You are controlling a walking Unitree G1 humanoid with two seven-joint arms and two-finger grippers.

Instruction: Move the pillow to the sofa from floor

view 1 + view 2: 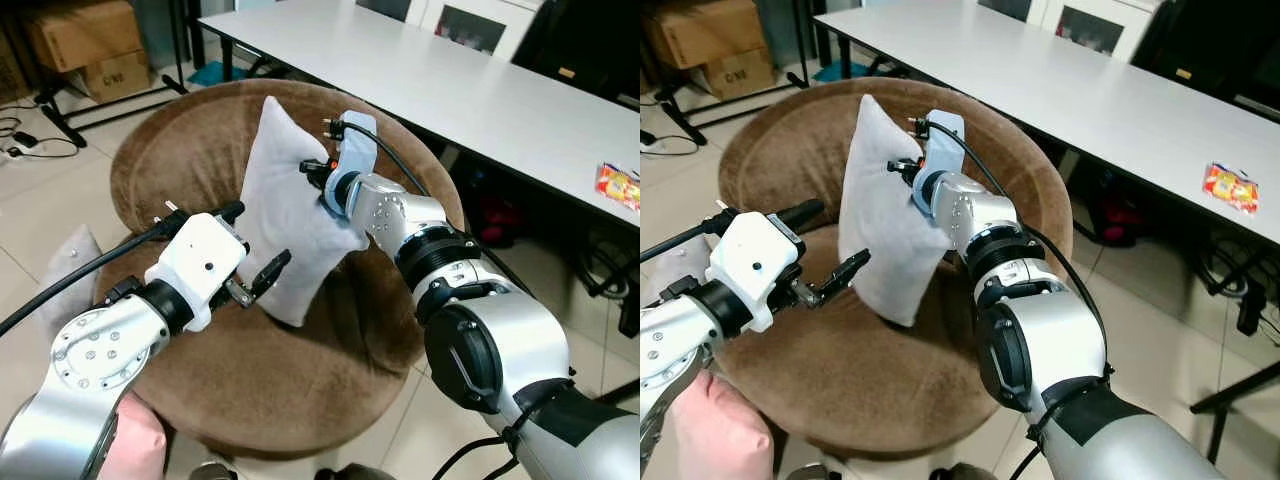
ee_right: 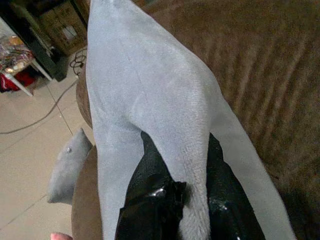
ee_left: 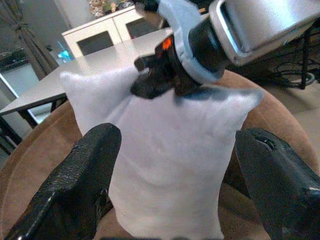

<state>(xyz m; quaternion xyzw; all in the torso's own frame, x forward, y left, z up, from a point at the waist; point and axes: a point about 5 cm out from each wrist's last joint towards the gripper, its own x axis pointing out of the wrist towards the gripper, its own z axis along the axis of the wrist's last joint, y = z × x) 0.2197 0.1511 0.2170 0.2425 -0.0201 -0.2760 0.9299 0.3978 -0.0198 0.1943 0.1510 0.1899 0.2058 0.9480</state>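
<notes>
pillow [image 1: 285, 205] is held upright over the sofa [image 1: 200, 170], pinched by the right tool [image 1: 318, 172]; the left tool [image 1: 255, 250], fingers apart, is just near-left

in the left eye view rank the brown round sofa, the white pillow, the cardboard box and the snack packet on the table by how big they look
1. Brown round sofa
2. White pillow, held by the right pincer
3. Cardboard box, though it sits farther back, so its true size is unsure
4. Snack packet

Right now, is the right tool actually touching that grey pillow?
Touching. In the right wrist view, the right tool has a fold of the grey pillow pinched between its black fingers.
</notes>
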